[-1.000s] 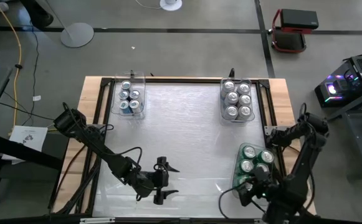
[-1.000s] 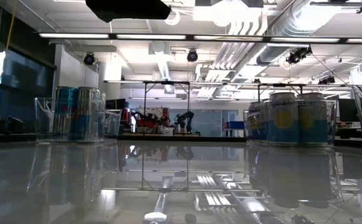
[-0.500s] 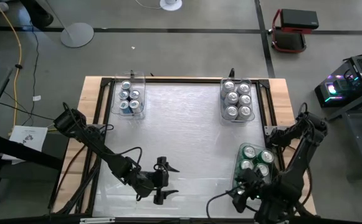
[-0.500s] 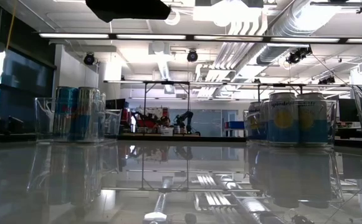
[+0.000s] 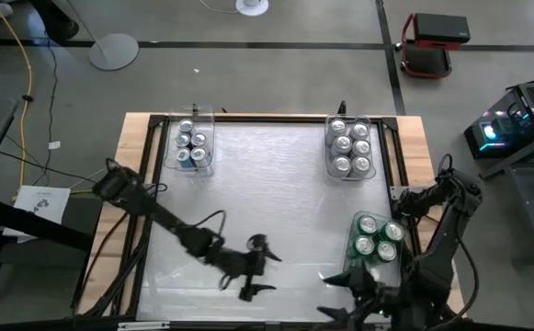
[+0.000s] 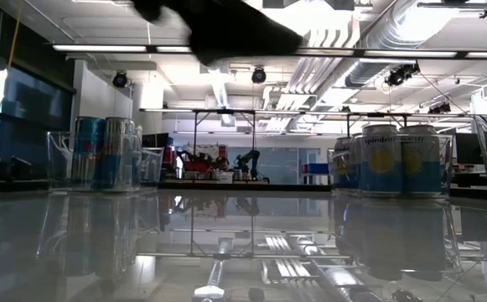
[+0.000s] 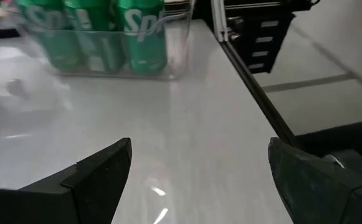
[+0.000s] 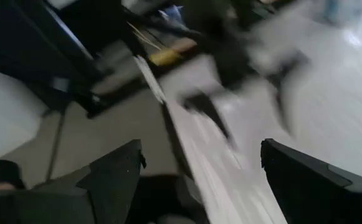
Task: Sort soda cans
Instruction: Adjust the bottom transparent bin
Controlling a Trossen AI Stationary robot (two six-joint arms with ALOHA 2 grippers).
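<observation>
We see the left pincer (image 5: 261, 267) low over the near middle of the surface (image 5: 267, 184), its two fingers spread wide with nothing between them; its own wrist view shows both dark fingers (image 7: 100, 171) far apart over bare tabletop, facing the green soda cans (image 7: 93, 34) in their clear bin (image 7: 168, 68). The right pincer (image 5: 345, 294) sits at the near right edge of the surface, just in front of that bin, and its fingers (image 8: 115, 174) also stand well apart and grip nothing; the scene beyond them in that wrist view is too smeared for us to read. From above, the green soda cans (image 5: 377, 237) stand upright in the clear bin (image 5: 351, 253) at the near right, beside the right arm. A second bin (image 5: 329, 147) at the far right holds six silver-topped cans (image 5: 350, 147) packed in two rows; in the low view these show blue and yellow sides (image 6: 390, 161). A third bin (image 5: 210, 138) at the far left holds a smaller group of cans (image 5: 192, 142), which the low view shows with blue sides (image 6: 101, 151). The three bins are well apart from each other, and the middle of the surface between them is glossy and reflects the ceiling lights. In the low view a dark blurred part of an arm (image 6: 226, 29) crosses the top of the frame.
</observation>
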